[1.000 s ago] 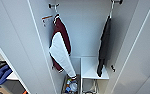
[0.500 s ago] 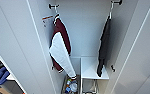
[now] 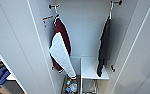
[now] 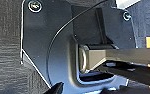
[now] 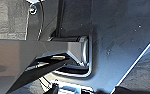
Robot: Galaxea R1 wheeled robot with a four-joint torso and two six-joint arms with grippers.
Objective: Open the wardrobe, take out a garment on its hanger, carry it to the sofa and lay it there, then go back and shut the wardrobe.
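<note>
Inside open wardrobe (image 3: 21,50), garment (image 3: 104,47) on hanger (image 3: 110,13), untouched

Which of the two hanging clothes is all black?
The black garment hanging on the right inside the wardrobe. The other one, the maroon garment on the left, has a big white panel.

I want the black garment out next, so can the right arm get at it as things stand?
Probably yes: the wardrobe stands open and the black garment hangs free on the right, apart from the maroon one.
</note>
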